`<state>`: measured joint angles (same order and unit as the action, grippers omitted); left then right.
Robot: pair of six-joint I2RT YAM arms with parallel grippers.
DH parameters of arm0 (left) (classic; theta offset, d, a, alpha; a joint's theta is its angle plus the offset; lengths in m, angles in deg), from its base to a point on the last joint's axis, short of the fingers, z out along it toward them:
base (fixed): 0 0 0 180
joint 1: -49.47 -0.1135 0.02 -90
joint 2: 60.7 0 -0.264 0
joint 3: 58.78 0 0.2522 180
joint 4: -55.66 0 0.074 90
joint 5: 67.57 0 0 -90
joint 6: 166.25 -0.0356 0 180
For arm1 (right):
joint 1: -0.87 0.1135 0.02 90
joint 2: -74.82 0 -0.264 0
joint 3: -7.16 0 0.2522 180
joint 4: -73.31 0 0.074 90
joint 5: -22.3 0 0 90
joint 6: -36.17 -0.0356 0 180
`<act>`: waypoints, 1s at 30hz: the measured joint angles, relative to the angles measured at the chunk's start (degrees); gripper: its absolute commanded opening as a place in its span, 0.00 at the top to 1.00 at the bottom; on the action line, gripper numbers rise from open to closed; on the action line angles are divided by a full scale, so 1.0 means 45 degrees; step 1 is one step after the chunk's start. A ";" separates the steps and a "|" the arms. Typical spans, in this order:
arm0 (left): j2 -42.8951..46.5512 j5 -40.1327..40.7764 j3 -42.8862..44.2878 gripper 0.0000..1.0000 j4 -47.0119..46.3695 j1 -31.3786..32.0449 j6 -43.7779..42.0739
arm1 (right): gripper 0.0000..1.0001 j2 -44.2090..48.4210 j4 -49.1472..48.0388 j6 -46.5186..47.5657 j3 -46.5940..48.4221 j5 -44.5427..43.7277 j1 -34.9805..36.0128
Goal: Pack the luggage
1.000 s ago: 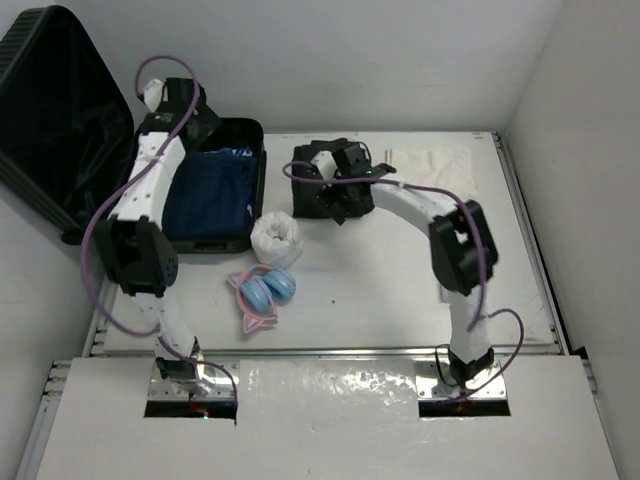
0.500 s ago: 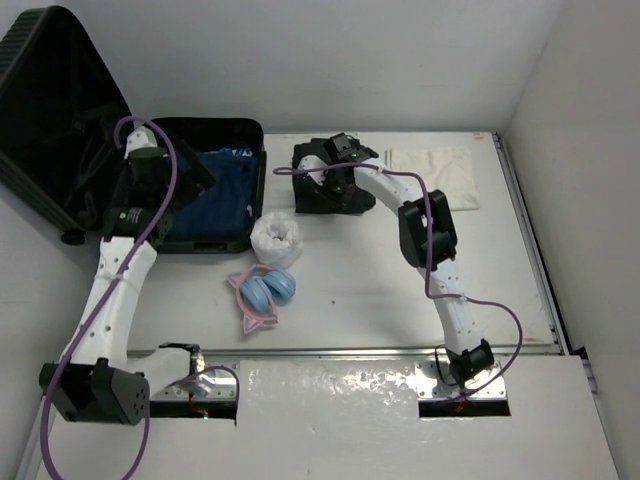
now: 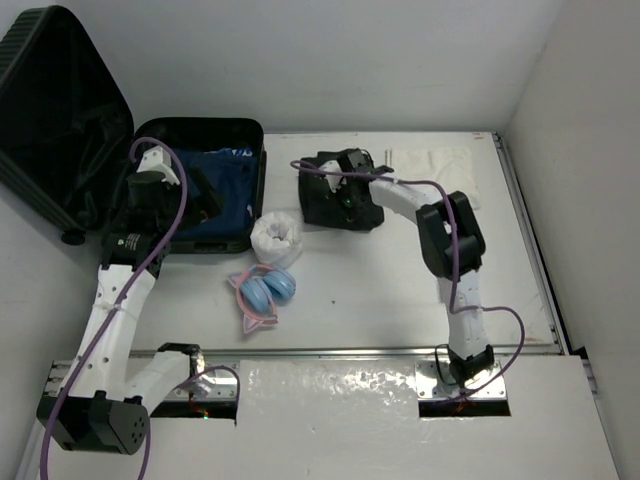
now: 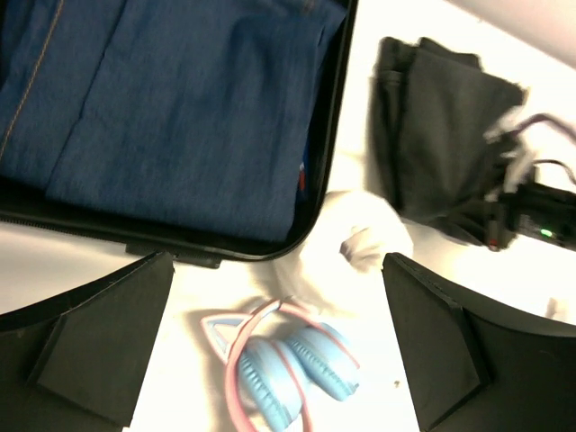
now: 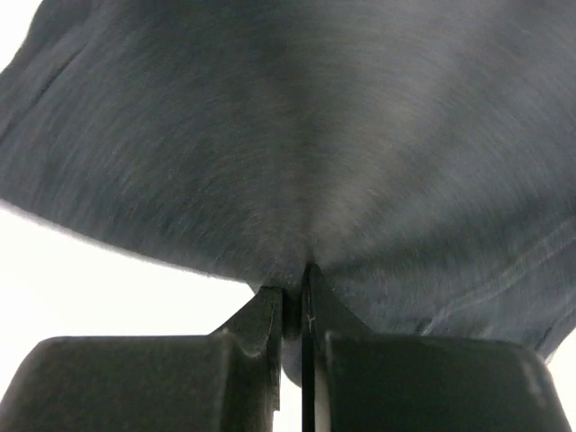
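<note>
Right gripper [image 5: 290, 292] has pinched the black garment [image 5: 315, 135]; left gripper [image 4: 277, 261] spread above the open suitcase.

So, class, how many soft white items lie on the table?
2: a crumpled white bundle beside the open black suitcase, and a folded white cloth at the far edge.

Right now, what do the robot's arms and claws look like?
Both arms are white tubes joined by chunky black blocks. A thin purple cable loops along the left arm and the right arm. The left gripper and right gripper each have two flat black wedge-shaped fingers.
</note>
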<state>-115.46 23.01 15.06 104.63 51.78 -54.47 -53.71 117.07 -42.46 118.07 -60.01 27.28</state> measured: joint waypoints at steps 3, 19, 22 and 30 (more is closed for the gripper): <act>0.0024 -0.0029 -0.0350 0.00 0.0044 0.0000 -0.0160 | 1.00 0.1821 -0.1336 -0.3084 -0.2788 -0.1996 0.0379; 0.0155 0.0806 -0.2113 0.00 -0.0403 0.0005 -0.0559 | 0.24 0.7033 -0.3857 -0.9534 -0.8971 -0.4823 0.3881; 0.0175 0.0869 -0.2404 0.00 -0.0559 0.0005 -0.0612 | 0.18 0.7800 -0.3677 -0.8106 -0.8879 -0.4454 0.3789; 0.0223 0.0850 -0.2613 0.00 -0.0743 0.0005 -0.0733 | 0.21 0.7417 -0.1734 -0.3725 -0.8058 -0.3196 0.3750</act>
<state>-114.46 26.83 3.30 101.28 51.80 -57.77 -20.34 109.27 -59.22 81.81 -74.40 44.15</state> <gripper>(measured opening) 0.999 0.795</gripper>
